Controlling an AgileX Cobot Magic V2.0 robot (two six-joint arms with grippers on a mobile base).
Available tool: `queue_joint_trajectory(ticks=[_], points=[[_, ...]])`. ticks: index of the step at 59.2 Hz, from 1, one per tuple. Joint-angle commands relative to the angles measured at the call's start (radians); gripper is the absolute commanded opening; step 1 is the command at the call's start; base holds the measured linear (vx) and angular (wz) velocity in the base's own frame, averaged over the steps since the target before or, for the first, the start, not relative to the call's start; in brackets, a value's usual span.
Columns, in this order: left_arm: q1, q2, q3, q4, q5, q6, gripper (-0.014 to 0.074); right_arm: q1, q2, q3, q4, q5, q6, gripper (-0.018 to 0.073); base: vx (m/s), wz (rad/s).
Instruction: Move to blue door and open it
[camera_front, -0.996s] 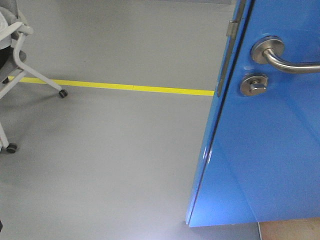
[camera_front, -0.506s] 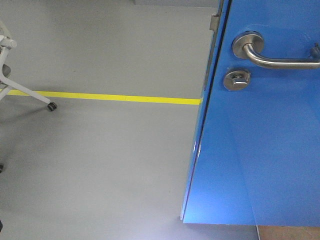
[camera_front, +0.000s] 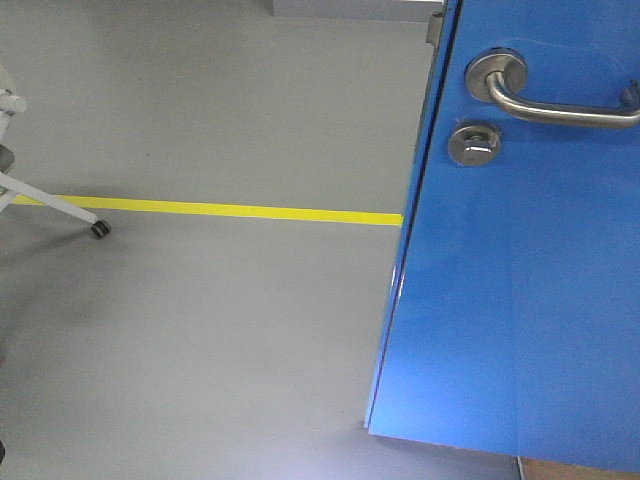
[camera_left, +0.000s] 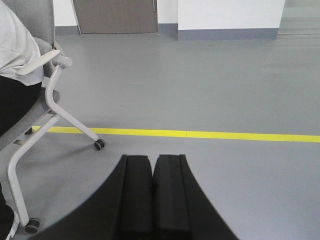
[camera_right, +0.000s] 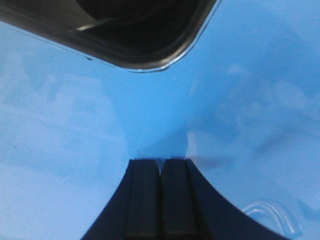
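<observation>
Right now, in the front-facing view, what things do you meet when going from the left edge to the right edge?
White chair leg with its black caster → yellow floor line → free edge of the blue door → round thumb-turn lock → silver lever handle.

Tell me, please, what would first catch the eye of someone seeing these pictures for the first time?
The glossy blue door fills the right side of the front view, standing ajar, with its silver lever handle and round thumb-turn lock near the top. A yellow floor line crosses the grey floor to the door's edge. In the right wrist view the shut right tool sits close against the blue surface.
</observation>
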Motion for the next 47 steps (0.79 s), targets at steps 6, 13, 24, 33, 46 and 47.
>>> queue_joint_trajectory(ticks=[6, 13, 24, 33, 46, 47], points=[[-0.001, -0.017, -0.032, 0.001, -0.080, -0.004, 0.0071, -0.002, -0.017, -0.029, 0.039, -0.052, -0.010, -0.0004, 0.09, -0.01], [-0.001, -0.017, -0.032, 0.001, -0.080, -0.004, 0.0071, -0.002, -0.017, -0.029, 0.039, -0.052, -0.010, -0.0004, 0.06, 0.00], [-0.001, -0.017, -0.032, 0.001, -0.080, -0.004, 0.0071, -0.002, -0.017, -0.029, 0.039, -0.052, -0.010, -0.0004, 0.03, 0.00], [-0.001, -0.017, -0.032, 0.001, -0.080, -0.004, 0.0071, -0.002, -0.017, -0.029, 0.039, -0.052, -0.010, -0.0004, 0.00, 0.00], [-0.001, -0.017, -0.032, 0.001, -0.080, -0.004, 0.0071, -0.002, -0.017, -0.029, 0.036, -0.051, -0.010, -0.0004, 0.00, 0.00], [-0.001, -0.017, -0.032, 0.001, -0.080, -0.004, 0.0071, -0.002, -0.017, -0.029, 0.034, -0.051, -0.010, -0.0004, 0.00, 0.00]])
